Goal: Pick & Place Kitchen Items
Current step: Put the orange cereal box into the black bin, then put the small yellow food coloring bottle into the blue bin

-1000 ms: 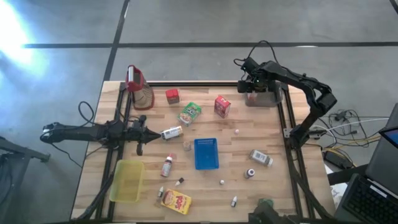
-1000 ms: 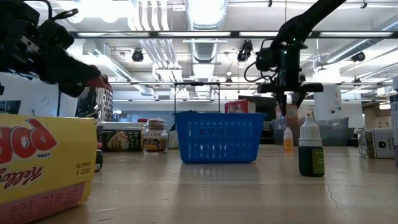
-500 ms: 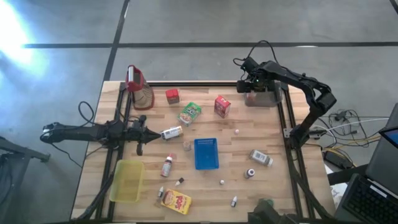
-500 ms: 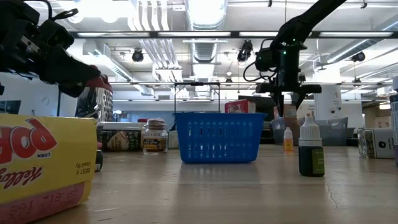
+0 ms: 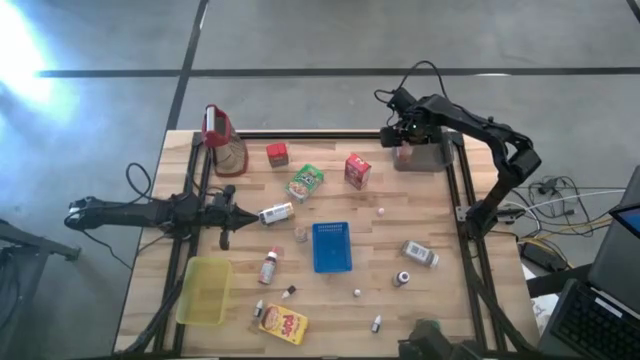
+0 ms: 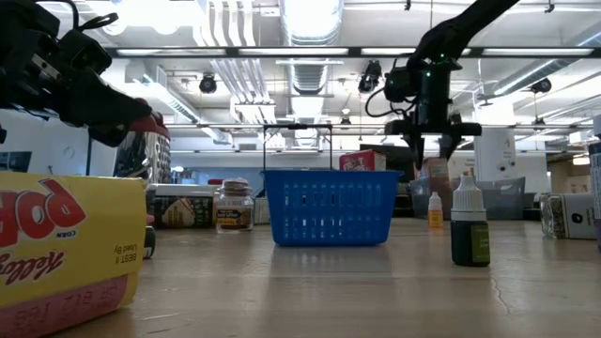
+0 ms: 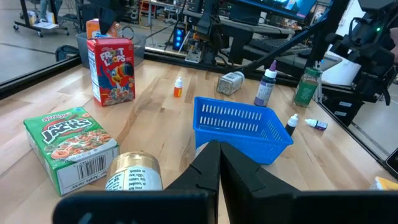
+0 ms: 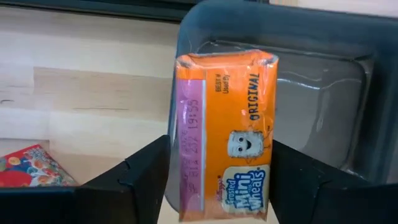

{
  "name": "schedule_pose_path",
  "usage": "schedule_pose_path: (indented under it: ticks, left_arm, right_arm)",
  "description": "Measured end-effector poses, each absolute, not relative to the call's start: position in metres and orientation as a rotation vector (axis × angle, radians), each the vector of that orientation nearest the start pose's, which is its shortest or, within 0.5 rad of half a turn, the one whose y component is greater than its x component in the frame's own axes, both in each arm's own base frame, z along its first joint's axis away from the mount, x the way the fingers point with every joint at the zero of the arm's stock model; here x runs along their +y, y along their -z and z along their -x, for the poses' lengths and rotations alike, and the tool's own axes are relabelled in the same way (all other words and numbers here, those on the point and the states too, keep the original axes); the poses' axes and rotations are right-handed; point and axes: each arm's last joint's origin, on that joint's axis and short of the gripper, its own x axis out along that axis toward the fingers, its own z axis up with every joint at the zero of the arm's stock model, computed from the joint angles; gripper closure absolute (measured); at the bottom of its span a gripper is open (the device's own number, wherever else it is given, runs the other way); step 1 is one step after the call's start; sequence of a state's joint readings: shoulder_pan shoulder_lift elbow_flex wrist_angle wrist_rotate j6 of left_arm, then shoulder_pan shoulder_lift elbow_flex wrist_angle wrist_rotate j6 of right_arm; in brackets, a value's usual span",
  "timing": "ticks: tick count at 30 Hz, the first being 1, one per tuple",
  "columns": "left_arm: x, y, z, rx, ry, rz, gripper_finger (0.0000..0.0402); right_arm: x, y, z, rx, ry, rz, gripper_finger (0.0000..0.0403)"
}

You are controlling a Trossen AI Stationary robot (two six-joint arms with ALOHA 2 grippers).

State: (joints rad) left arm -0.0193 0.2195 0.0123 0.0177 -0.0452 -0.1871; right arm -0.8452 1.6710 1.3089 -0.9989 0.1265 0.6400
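An orange Mini-Wheats carton [image 8: 224,124] stands on end inside the grey bin [image 8: 323,37] at the table's far right corner [image 5: 428,158]. My right gripper [image 8: 217,180] hangs over the bin, pointing down and open, with one finger on each side of the carton. In the low view its fingertips [image 6: 432,150] are spread just above the carton's top [image 6: 437,176]. My left gripper [image 5: 236,211] waits shut at the table's left, pointing level toward the right. Other kitchen items lie on the table: a red carton [image 5: 357,170], a green carton [image 5: 305,182] and a tin [image 5: 277,213].
A blue perforated basket [image 5: 331,246] stands mid-table. A yellow tray [image 5: 205,290] and a yellow Pops box [image 5: 283,323] are at the near left, and a metal grater with a red handle [image 5: 224,148] at the far left. Small bottles [image 5: 403,278] are scattered near the front.
My right gripper has opened over the grey bin: the gap between its fingertips widens from frame to frame in the low view. The orange carton it held now stands in the bin below the fingertips.
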Motion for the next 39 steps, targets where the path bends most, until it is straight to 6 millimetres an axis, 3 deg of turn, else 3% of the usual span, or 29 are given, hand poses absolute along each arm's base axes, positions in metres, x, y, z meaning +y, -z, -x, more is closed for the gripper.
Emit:
schedule_pose_path:
  ticks: [12,20,39]
  left_arm:
    - [-0.001,-0.151,-0.109,0.187,-0.043,0.181,0.0390]
    - [-0.001,-0.151,-0.109,0.187,-0.043,0.180,0.0390]
    - [-0.001,-0.151,-0.109,0.187,-0.043,0.180,0.0390]
  right_arm:
    - [-0.241,-0.279,-0.210,1.050,1.205,-0.947,0.0154]
    - [-0.235,-0.299,-0.208,1.087,1.184,-0.928,0.0179]
    - [-0.181,-0.350,-0.201,0.960,1.063,-0.804,0.0238]
